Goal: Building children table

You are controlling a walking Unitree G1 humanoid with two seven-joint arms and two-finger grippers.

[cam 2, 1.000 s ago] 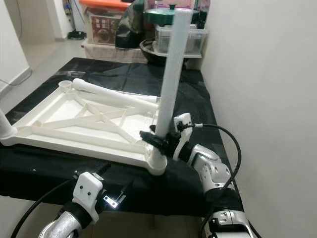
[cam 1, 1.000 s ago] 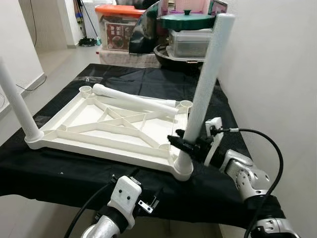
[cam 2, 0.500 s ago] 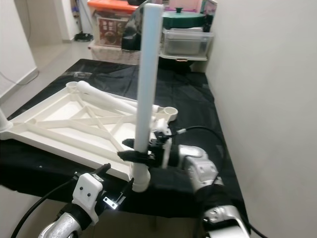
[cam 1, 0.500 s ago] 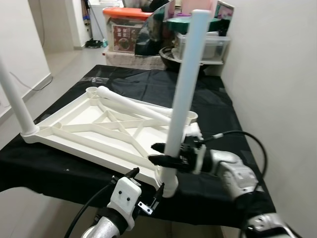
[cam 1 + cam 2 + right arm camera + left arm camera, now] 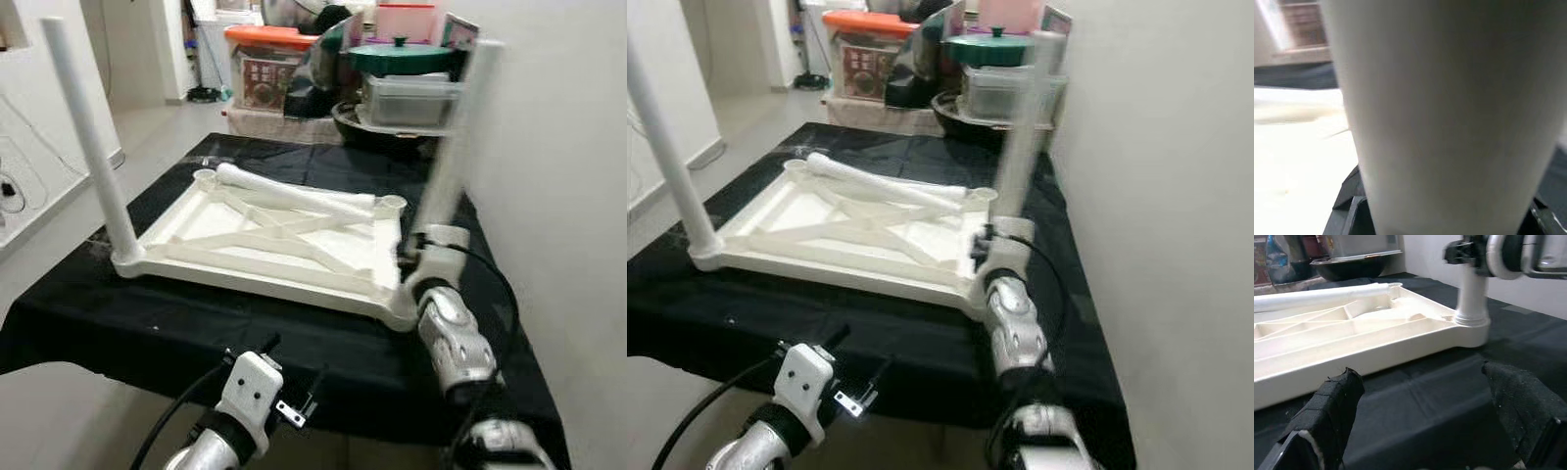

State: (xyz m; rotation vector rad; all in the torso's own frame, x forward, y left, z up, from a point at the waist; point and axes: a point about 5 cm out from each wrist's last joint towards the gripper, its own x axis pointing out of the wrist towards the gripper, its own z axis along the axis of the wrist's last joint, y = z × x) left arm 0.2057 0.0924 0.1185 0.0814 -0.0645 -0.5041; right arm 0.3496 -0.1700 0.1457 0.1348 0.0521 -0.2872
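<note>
- At my far left, one white leg point(image 5: 93, 147) stands upright in the near left corner socket of the upturned white table panel point(image 5: 265, 245).
- The panel lies ribbed side up on the black cloth point(image 5: 118, 323) covering the tabletop, all four corners over the cloth.
- A loose white leg point(image 5: 294, 193) lies along the panel's far edge, resting on the ribs between the two far corner sockets.
- My left tool point(image 5: 1425, 416) hangs low before the near edge of the tabletop, its two black fingers point(image 5: 1332, 406) spread wide apart with nothing between them; the panel's near rim and black cloth lie ahead of it.
- To the right, a second white leg point(image 5: 1024, 127) rises from the panel's near right corner socket, leaning slightly and blurred.
- My right tool point(image 5: 988, 245) sits low on that leg, just above the socket, fingers clamped round the tube; in the right wrist view the leg point(image 5: 1444, 117) stands right against the camera.
- Beyond the tabletop stand an orange-lidded bin point(image 5: 269, 64), a clear box point(image 5: 411, 98) and a green lid point(image 5: 402, 54).
- A pale wall point(image 5: 568, 196) runs along my right side.
</note>
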